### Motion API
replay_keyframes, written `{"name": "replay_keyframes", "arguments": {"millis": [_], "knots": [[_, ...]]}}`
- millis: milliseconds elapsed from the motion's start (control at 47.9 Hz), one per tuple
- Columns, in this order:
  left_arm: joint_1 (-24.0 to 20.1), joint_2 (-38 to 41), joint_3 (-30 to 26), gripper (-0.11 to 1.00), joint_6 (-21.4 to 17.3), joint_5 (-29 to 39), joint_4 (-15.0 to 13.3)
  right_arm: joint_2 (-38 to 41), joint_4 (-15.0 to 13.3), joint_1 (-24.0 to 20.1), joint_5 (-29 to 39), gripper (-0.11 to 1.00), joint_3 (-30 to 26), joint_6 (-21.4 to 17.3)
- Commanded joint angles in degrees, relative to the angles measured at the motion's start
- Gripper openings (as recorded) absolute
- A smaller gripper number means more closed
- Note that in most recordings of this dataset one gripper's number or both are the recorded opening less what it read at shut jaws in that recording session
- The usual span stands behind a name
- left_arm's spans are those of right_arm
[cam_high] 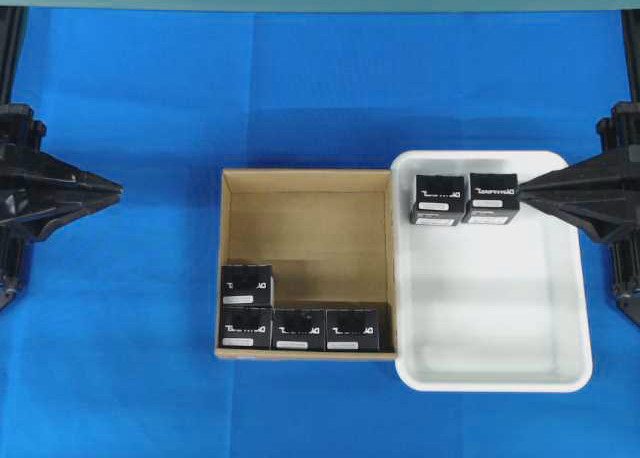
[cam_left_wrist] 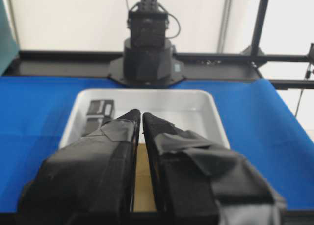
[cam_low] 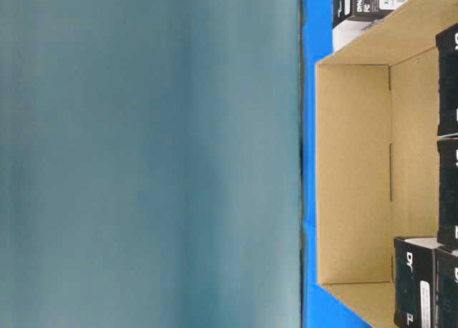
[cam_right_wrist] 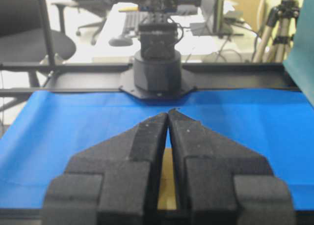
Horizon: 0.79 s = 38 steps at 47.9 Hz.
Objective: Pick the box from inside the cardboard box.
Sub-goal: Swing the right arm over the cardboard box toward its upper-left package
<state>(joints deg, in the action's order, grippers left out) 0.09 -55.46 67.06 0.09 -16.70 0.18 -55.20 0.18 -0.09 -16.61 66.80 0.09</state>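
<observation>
Closed left gripper (cam_left_wrist: 142, 115) filling its wrist view, right gripper (cam_right_wrist: 168, 113) likewise pinched shut and empty, overhead showing four black boxes (cam_high: 299, 329) along cardboard box (cam_high: 305, 181) near wall, two in white tray (cam_high: 500, 378).

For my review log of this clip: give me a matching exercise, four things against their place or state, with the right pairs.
Things:
1. cardboard box
2. white tray
3. left pincer
4. blue cloth

Places or states:
A. shut, holding nothing
B. holds two black boxes side by side at its far edge
C. covers the table under everything
D. holds four black boxes at its near side

Pairs: 1-D, 2-B, 3-A, 4-C
</observation>
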Motion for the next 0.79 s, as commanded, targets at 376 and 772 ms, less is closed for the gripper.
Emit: {"name": "replay_keyframes", "arguments": {"millis": [376,772], "knots": [[-0.18,-3.25,-3.16,-0.07,1.32,8.7,0.79,8.09,5.89,1.32,20.04,0.01,-11.78,-7.65],[-0.18,-4.13,-5.19,-0.07,1.41,18.02,0.79,28.92,5.89,1.93,48.43,0.01,-35.16,-11.69]]}}
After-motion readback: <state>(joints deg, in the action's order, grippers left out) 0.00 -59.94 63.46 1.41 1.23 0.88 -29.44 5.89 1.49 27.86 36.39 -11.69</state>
